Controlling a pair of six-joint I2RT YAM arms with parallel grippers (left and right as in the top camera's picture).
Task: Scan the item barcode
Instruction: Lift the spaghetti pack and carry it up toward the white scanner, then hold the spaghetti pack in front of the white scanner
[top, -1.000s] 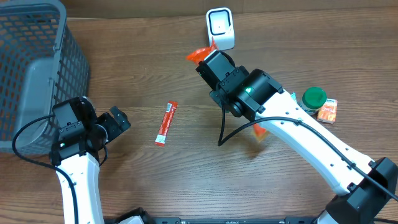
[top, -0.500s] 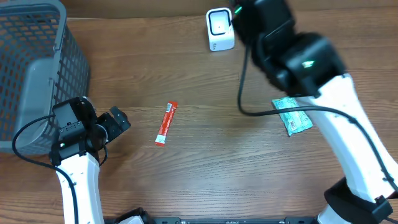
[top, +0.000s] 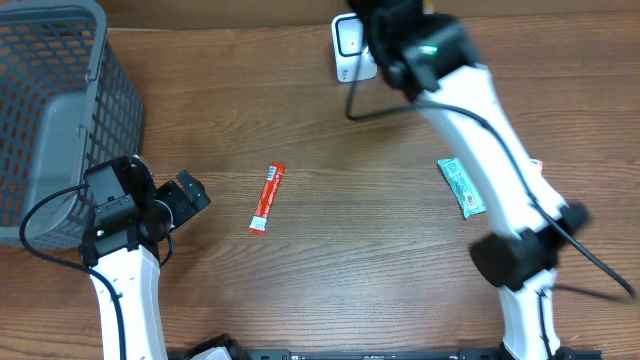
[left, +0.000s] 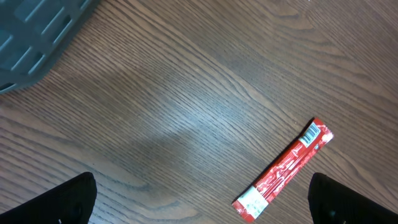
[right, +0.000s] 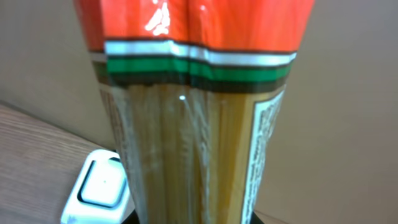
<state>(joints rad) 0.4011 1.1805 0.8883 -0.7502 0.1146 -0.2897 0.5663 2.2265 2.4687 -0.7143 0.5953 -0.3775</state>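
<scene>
A tall clear packet of spaghetti (right: 193, 124) with an orange top and a green stripe fills the right wrist view, standing up out of my right gripper (right: 196, 218), which is shut on its lower part. The white scanner (right: 99, 190) sits on the table just left of and behind the packet. From overhead, my right gripper (top: 385, 22) hangs at the back edge beside the scanner (top: 350, 45), and the arm hides the packet. A printed white label (right: 267, 130) runs down the packet's right edge; no barcode is readable. My left gripper (left: 208, 202) is open above bare table.
A red stick packet (top: 267, 198) lies mid-table, just right of the left gripper (top: 185, 200), and shows between its fingers (left: 285, 169). A green flat packet (top: 462, 187) lies at the right. A grey mesh basket (top: 50, 100) stands at the far left.
The right arm has lifted and swung from the middle of the table toward the back, carrying the spaghetti packet up beside the scanner. The left arm has not moved.
</scene>
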